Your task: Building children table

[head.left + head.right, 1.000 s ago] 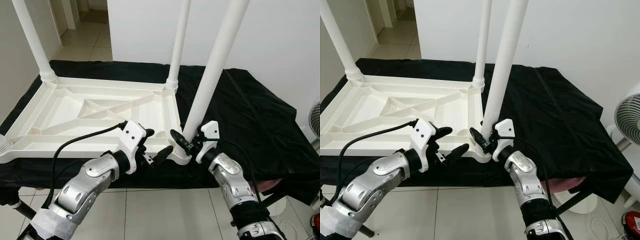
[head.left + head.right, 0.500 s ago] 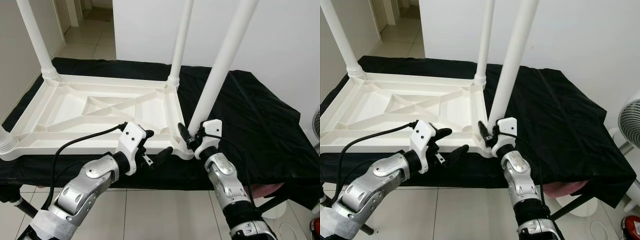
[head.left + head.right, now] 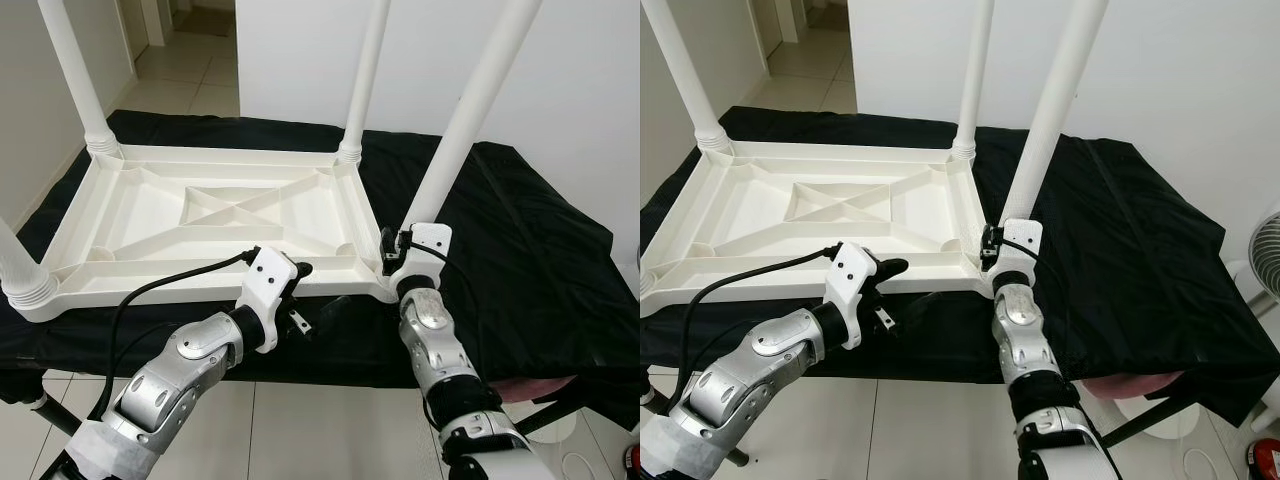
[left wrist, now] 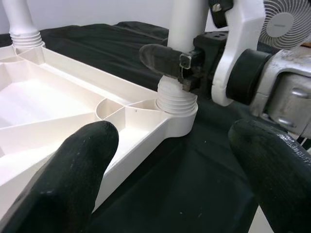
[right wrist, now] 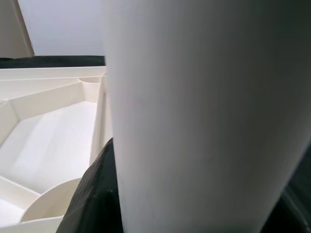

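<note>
The white plastic children's table [image 3: 215,215] lies upside down on a black cloth. Legs stand in its far left [image 3: 75,75], far right [image 3: 365,75] and near left [image 3: 15,265] corners. The near right leg [image 3: 470,115] leans a little to the right in its threaded socket [image 4: 176,104]. My right gripper [image 3: 393,252] is shut on the base of this leg, and the leg [image 5: 204,116] looms close between its fingers. My left gripper [image 3: 305,298] is open just in front of the table's near edge, left of the socket, its fingers [image 4: 73,174] spread wide.
The black cloth [image 3: 520,240] covers a low stand and hangs over its near and right edges. A fan [image 3: 1265,240] stands at the right. Tiled floor [image 3: 330,430] lies below me, a white wall is behind, and a doorway opens at the back left.
The view has shifted. My right forearm has swung in to point straight at the leg's base, with the gripper still on it. The left gripper is still just in front of the table's edge.
</note>
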Controlling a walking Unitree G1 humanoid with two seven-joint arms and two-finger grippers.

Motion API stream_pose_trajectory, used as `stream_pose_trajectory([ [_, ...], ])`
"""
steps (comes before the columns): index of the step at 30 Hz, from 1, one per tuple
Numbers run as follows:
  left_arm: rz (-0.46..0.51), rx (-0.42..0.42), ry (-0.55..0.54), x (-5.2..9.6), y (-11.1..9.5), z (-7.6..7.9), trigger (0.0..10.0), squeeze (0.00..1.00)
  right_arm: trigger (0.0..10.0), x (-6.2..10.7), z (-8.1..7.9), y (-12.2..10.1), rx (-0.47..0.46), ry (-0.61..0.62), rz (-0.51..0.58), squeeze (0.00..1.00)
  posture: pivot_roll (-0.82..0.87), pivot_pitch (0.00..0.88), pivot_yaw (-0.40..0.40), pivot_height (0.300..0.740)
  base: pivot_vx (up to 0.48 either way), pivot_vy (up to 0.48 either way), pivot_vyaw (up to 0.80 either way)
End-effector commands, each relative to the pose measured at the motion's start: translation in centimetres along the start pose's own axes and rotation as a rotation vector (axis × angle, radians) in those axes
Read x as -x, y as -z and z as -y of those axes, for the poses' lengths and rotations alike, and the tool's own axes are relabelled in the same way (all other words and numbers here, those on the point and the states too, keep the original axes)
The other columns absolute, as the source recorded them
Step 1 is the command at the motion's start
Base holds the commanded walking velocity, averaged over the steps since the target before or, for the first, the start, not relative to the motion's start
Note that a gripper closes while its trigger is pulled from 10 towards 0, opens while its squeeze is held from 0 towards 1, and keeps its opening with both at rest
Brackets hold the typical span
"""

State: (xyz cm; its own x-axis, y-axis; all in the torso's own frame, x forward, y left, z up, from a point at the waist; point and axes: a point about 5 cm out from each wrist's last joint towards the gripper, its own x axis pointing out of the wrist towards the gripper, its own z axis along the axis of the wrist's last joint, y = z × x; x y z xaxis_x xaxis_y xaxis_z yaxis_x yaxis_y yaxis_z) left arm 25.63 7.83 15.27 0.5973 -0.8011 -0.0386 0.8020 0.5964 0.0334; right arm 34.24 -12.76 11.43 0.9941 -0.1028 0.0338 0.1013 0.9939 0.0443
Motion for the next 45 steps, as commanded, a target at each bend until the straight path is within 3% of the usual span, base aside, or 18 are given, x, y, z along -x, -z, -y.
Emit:
stream_pose_trajectory([
  [1,-0.005,-0.014,0.177,-0.2,0.0,0.9,10.0,0.00,10.0,1.4,3.0,4.5,0.068,0.167,-0.213,0.00,0.00,0.000,-0.063,0.740,0.000,0.000,0.00],
  [7,-0.004,-0.016,0.176,-0.1,0.0,0.8,10.0,0.00,10.0,1.4,3.5,4.5,0.056,0.225,-0.206,0.00,0.00,0.000,-0.066,0.740,0.000,0.000,0.00],
  [13,0.003,-0.014,0.178,-0.2,0.0,0.9,10.0,0.00,10.0,0.8,2.3,2.7,-0.020,0.115,-0.064,0.00,0.00,0.000,-0.071,0.740,0.000,0.000,0.00],
  [16,0.003,-0.013,0.179,-0.2,0.0,0.9,10.0,0.00,10.0,0.8,2.3,2.6,-0.026,0.111,-0.054,0.00,0.00,0.000,-0.071,0.740,0.000,0.000,0.00],
  [17,0.003,-0.012,0.179,-0.3,0.0,0.9,10.0,0.00,10.0,0.8,2.5,2.4,-0.046,0.108,-0.035,1.00,0.00,0.000,-0.072,0.740,0.000,0.000,0.00],
  [22,-0.008,0.012,0.177,-0.6,0.2,1.2,10.0,0.00,10.0,0.5,2.9,1.0,-0.095,0.066,0.054,1.00,0.00,0.000,-0.070,0.740,0.000,0.000,0.00],
  [26,-0.009,0.016,0.177,-0.7,0.2,1.3,10.0,0.00,10.0,0.3,3.0,0.9,-0.095,0.027,0.060,1.00,0.00,0.000,-0.069,0.740,0.000,0.000,0.00],
  [27,-0.006,0.014,0.179,-0.7,0.1,1.3,10.0,0.00,10.0,0.3,3.2,0.8,-0.084,-0.002,0.071,0.00,0.00,0.000,-0.068,0.740,0.000,0.000,0.00],
  [36,-0.006,0.013,0.188,-0.7,0.1,1.4,10.0,0.00,10.0,0.2,3.5,0.4,-0.061,-0.152,0.080,0.00,-0.01,0.000,-0.063,0.740,0.000,0.000,0.00],
  [38,-0.009,0.018,0.193,-0.9,0.0,1.5,10.0,0.00,10.0,0.2,3.8,0.1,-0.024,-0.295,0.080,0.00,-0.01,0.000,-0.057,0.740,0.000,0.000,0.00],
  [41,-0.008,0.020,0.192,-1.0,0.0,1.5,10.0,0.00,10.0,0.1,4.0,-0.1,0.003,-0.350,0.082,0.00,-0.02,0.000,-0.054,0.740,0.000,0.000,0.00],
  [43,0.001,0.006,0.170,-1.2,-0.1,1.5,10.0,0.00,10.0,0.0,4.5,-0.6,0.047,-0.474,0.086,0.00,-0.02,0.000,-0.053,0.740,0.000,0.000,0.00],
  [45,0.001,0.006,0.170,-1.2,-0.1,1.5,10.0,0.00,10.0,0.0,4.5,-0.6,0.047,-0.474,0.086,0.00,-0.02,0.000,-0.053,0.740,0.000,0.000,0.00],
])
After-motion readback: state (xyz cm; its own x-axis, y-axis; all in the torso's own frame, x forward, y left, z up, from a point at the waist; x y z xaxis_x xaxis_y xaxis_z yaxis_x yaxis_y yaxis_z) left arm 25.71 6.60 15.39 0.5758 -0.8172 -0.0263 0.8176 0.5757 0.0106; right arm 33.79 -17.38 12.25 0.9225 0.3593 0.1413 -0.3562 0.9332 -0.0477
